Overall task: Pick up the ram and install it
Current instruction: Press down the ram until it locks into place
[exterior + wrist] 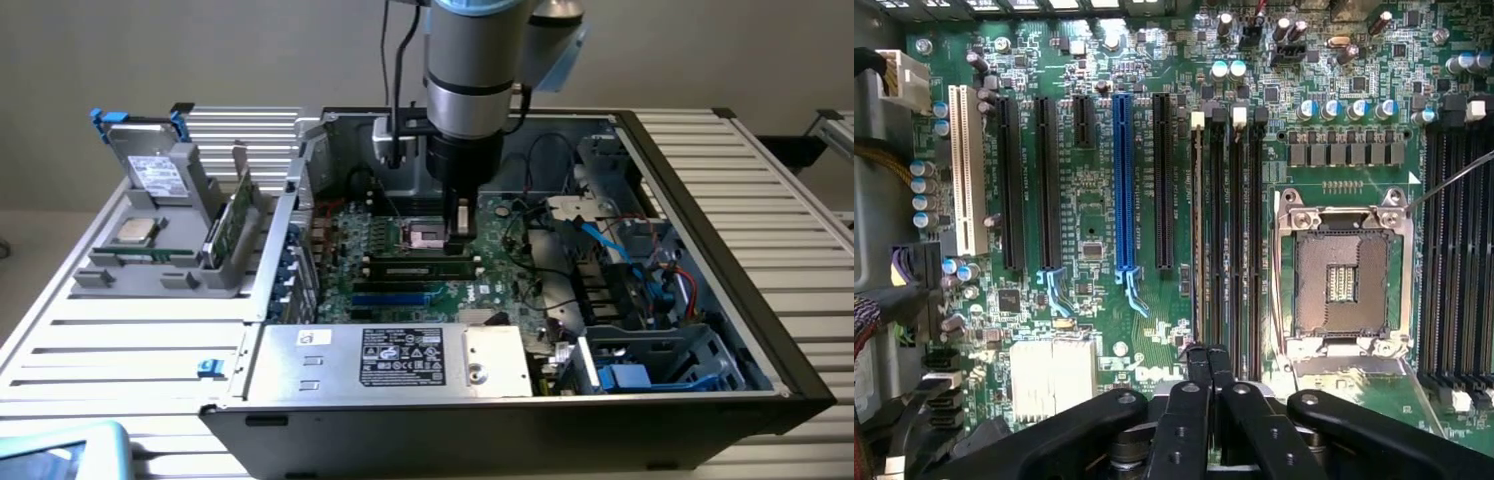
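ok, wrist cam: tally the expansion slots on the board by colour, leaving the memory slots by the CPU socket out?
White slot: 1
Blue slot: 1
Black slots, one of them short: 4
Total: 6

A robotics lab: opened computer case [694, 300] on slatted workbench [120, 340].
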Robot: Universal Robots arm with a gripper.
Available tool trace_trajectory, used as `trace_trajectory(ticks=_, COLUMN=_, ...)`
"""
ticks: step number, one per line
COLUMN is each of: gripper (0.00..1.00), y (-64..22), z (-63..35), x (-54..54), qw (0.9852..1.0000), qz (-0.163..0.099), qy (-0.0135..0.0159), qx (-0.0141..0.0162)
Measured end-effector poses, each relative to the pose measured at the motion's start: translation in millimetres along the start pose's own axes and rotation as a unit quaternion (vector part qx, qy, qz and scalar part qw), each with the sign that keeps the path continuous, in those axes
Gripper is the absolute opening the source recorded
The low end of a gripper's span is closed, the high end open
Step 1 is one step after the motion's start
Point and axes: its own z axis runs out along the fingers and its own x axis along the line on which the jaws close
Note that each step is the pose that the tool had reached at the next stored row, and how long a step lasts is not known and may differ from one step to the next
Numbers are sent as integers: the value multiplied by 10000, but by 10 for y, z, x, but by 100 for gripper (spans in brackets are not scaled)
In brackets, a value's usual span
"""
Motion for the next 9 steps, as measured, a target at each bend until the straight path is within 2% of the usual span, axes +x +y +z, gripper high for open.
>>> trace_trajectory(ticks=6, gripper=11, y=9, z=109, x=3, qw=10000, qz=1, qy=-18, qx=-1)
trace_trajectory(ticks=8, gripper=11, y=14, z=136, x=5, qw=10000, qz=1, qy=-40, qx=-1)
trace_trajectory(ticks=9, gripper=11, y=16, z=142, x=7, qw=10000, qz=0, qy=-64, qx=-2)
